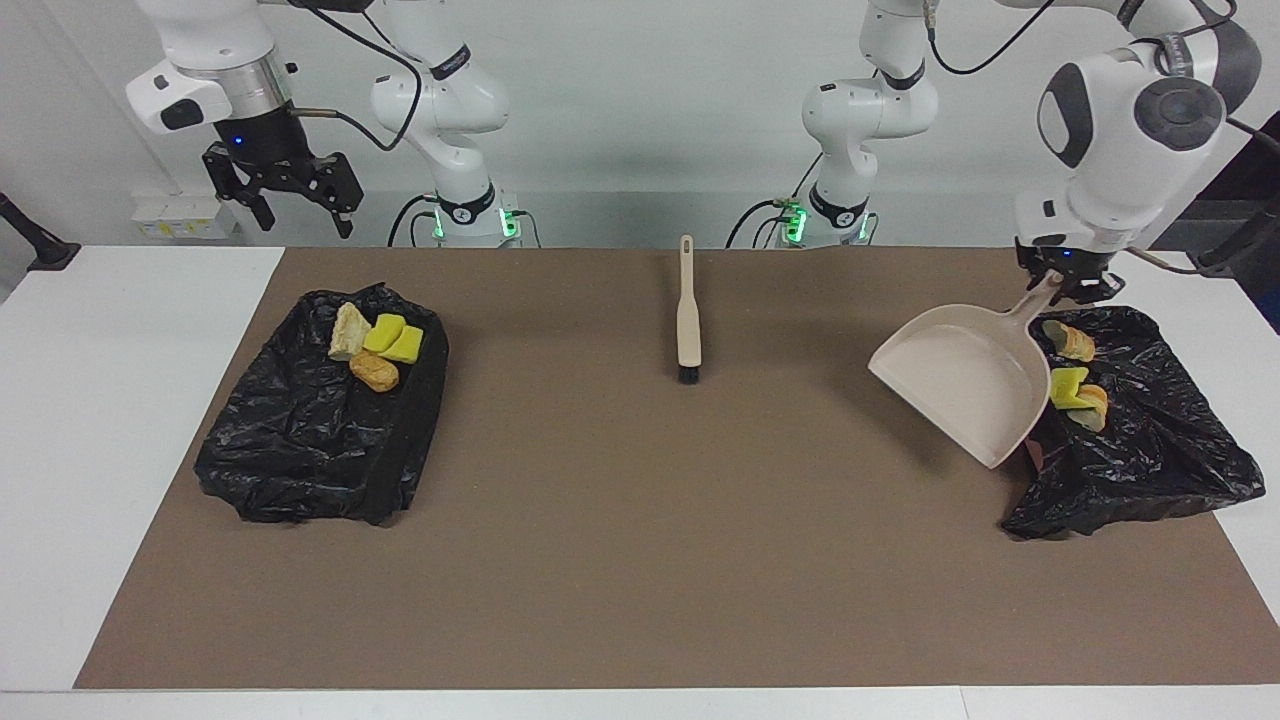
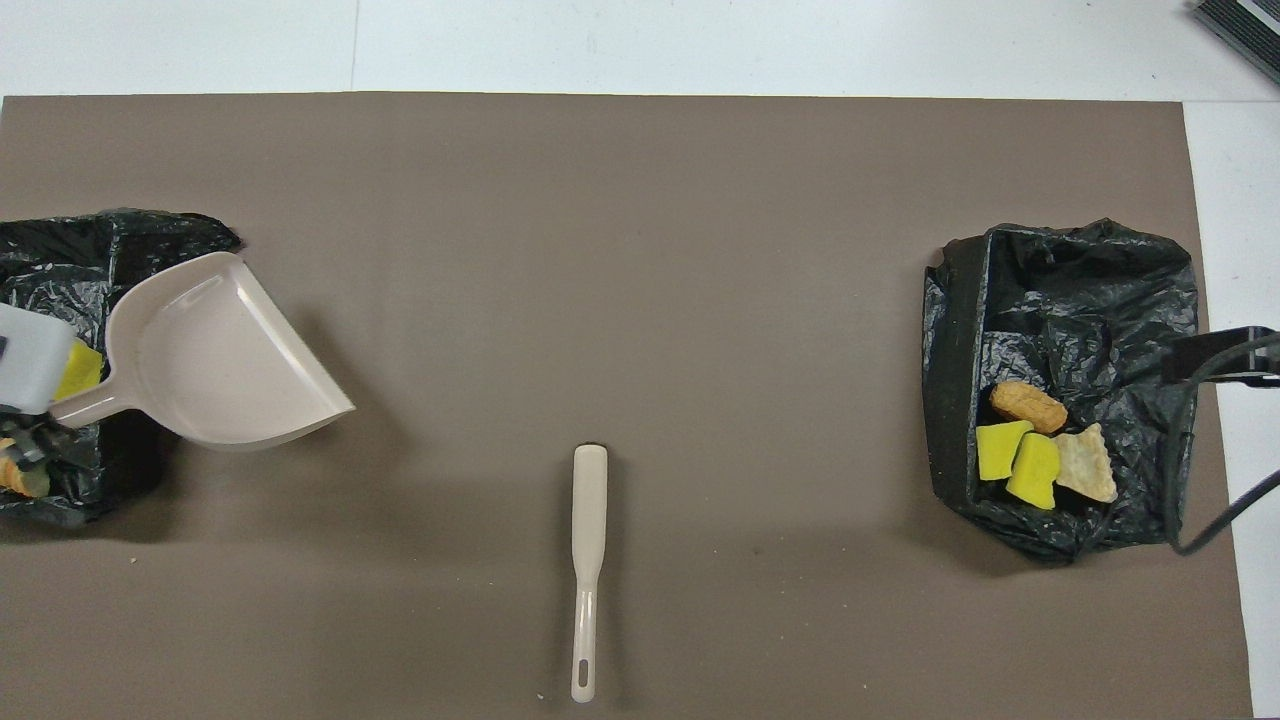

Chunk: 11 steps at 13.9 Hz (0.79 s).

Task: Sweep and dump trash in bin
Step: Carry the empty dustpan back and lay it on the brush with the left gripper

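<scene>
On both bins (image 1: 320,440) the trash (image 1: 375,350) sits light and loose; take sponge by its edges, lumps across the middle. Your left pincer (image 1: 1070,285) clamps the dustpan (image 1: 965,385) handle; your right pincer (image 1: 290,195) hangs wide above the worktop's corner

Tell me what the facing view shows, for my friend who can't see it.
The left end effector holds a beige dustpan tilted beside a black bin containing trash. Another bin also holds trash; the open right end effector hangs above it. A brush lies mid-table.
</scene>
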Tool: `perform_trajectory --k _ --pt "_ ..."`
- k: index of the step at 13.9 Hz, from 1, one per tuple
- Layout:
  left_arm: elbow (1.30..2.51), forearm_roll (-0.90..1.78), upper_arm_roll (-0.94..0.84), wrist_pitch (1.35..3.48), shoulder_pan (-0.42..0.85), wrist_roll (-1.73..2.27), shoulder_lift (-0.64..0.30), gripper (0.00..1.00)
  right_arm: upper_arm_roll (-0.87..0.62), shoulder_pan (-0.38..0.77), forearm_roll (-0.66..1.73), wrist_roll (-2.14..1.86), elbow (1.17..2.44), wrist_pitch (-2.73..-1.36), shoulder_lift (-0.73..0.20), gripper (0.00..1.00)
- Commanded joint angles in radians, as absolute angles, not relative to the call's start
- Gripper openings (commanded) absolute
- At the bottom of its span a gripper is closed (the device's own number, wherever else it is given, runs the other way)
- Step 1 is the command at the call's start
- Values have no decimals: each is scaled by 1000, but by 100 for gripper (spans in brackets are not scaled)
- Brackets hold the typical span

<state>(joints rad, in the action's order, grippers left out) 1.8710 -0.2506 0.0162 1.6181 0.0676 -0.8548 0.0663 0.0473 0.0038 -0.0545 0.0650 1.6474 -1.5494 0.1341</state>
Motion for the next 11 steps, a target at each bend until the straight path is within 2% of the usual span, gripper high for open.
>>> perform_trajectory --k 1,6,8,11 --pt "1925 -203 34 1644 219 -657 117 0 58 -11 -25 26 1647 -1555 135 100" --pt "1899 -71 31 1710 461 -262 100 0 60 -9 -26 21 1647 -1555 135 100" --pt "1890 -31 31 1797 552 -88 46 0 60 -9 -25 20 1647 -1554 135 100" --pt "1826 43 28 1867 613 29 -56 0 75 9 -25 21 1647 -1557 133 100"
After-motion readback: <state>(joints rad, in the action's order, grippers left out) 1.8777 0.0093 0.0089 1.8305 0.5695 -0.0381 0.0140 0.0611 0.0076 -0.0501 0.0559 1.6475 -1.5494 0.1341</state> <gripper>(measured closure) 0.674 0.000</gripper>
